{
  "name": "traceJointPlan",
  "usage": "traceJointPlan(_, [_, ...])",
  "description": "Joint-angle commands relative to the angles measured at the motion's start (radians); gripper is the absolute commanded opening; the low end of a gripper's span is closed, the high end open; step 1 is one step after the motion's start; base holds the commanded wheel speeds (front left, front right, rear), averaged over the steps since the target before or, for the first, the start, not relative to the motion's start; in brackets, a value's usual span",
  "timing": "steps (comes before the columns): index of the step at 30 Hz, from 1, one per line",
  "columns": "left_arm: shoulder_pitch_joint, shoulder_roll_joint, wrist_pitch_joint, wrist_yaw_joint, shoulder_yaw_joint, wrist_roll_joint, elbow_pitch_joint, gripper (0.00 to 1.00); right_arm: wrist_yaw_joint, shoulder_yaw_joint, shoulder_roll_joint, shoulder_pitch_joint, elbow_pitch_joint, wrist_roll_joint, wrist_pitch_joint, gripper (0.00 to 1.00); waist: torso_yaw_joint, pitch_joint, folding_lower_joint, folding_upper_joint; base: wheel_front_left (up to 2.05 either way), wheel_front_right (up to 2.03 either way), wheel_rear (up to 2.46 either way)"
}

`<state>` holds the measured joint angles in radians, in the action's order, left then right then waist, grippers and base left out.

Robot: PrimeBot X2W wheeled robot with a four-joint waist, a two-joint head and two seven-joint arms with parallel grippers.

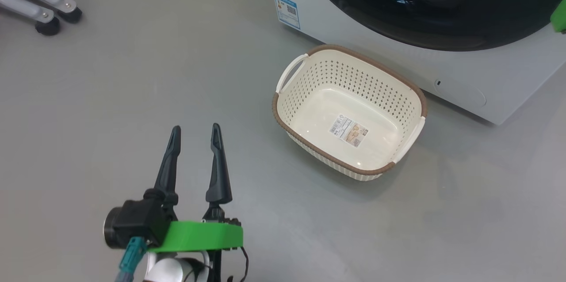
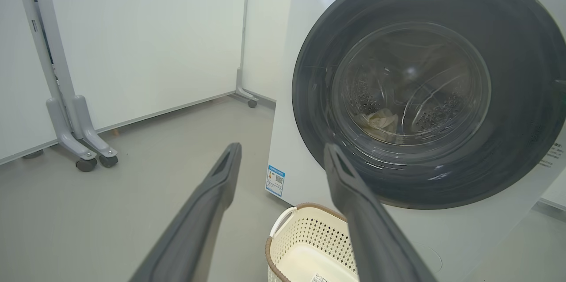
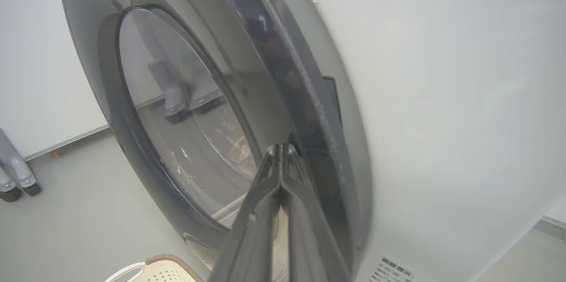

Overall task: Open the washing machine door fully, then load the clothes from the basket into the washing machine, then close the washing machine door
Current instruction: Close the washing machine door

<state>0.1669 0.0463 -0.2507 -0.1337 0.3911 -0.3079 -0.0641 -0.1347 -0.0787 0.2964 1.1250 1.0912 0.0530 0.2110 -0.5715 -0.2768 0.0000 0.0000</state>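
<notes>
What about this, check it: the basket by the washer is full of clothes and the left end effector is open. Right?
Wrong on the basket: the head view shows it empty, by the washer. The left end effector is open.

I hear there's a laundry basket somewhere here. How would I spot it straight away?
Find the big white washing machine with its round black door. On the grey floor just in front, below that door, sits the basket. Nothing else nearby is small and cream with hole-dotted sides, a brown woven-look rim, white handles and a sticker on its bare bottom.
</notes>
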Motion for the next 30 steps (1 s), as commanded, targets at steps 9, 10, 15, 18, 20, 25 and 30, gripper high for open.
traceJointPlan(9, [0.014, 0.004, -0.011, 0.0, -0.041, 0.002, -0.003, 1.0, 0.004, 0.041, -0.042, 0.0, -0.046, -0.004, 0.044, 0.0, 0.01, 0.027, 0.0, 0.0, 0.0, 0.0, 0.0])
traceJointPlan(10, [0.018, 0.004, -0.011, 0.001, -0.041, -0.001, 0.001, 1.0, 0.004, 0.047, -0.046, -0.013, -0.057, -0.01, 0.045, 0.0, 0.011, 0.03, 0.0, 0.0, 0.0, 0.0, 0.0])
traceJointPlan(15, [0.038, 0.004, -0.011, 0.008, -0.028, -0.009, 0.03, 1.0, 0.004, 0.075, -0.062, -0.12, -0.159, -0.045, 0.05, 0.0, 0.02, 0.059, 0.0, 0.0, 0.0, 0.0, 0.0])
traceJointPlan(18, [0.052, 0.004, -0.011, 0.021, -0.014, -0.01, 0.059, 1.0, 0.004, 0.075, -0.063, -0.217, -0.273, -0.068, 0.05, 0.0, 0.027, 0.081, 0.0, 0.0, 0.0, 0.0, 0.0])
traceJointPlan(20, [0.057, 0.004, -0.011, 0.025, -0.009, -0.01, 0.07, 1.0, 0.004, 0.072, -0.065, -0.254, -0.317, -0.076, 0.05, 0.0, 0.03, 0.088, 0.0, 0.0, 0.0, 0.0, 0.0])
traceJointPlan(25, [0.069, 0.012, -0.011, 0.028, -0.013, -0.012, 0.103, 1.0, 0.004, 0.069, -0.101, -0.425, -0.521, -0.099, 0.051, 1.0, 0.09, 0.107, 0.0, 0.0, 0.0, 0.0, 0.0])
traceJointPlan(30, [0.083, 0.023, -0.005, 0.025, -0.018, -0.012, 0.125, 1.0, 0.004, 0.057, -0.13, -0.549, -0.677, -0.109, 0.044, 1.0, 0.156, 0.121, 0.0, 0.0, 0.0, 0.0, 0.0])
